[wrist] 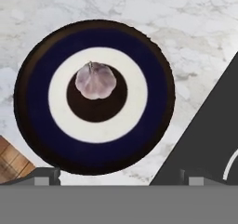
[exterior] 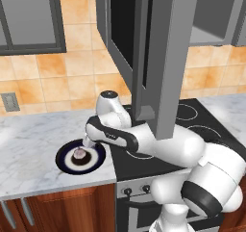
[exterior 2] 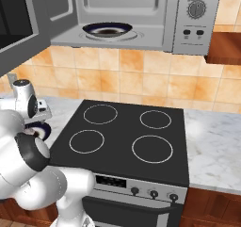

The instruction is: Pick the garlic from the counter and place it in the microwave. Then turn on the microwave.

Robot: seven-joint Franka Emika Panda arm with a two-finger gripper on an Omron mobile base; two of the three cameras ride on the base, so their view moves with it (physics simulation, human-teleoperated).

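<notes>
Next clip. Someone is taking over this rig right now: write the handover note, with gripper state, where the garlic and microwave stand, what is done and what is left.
Gripper: open, holding nothing, poised above the plate.
Garlic: lies in the dark centre of the blue plate on the counter, left of the stove. Not yet grasped.
Microwave: mounted above the stove, door swung open; a bowl sits inside.
Done: arm brought over the garlic, door open.
Left: lower, grip the garlic, place it inside the microwave, close the door if needed, switch it on.
</notes>
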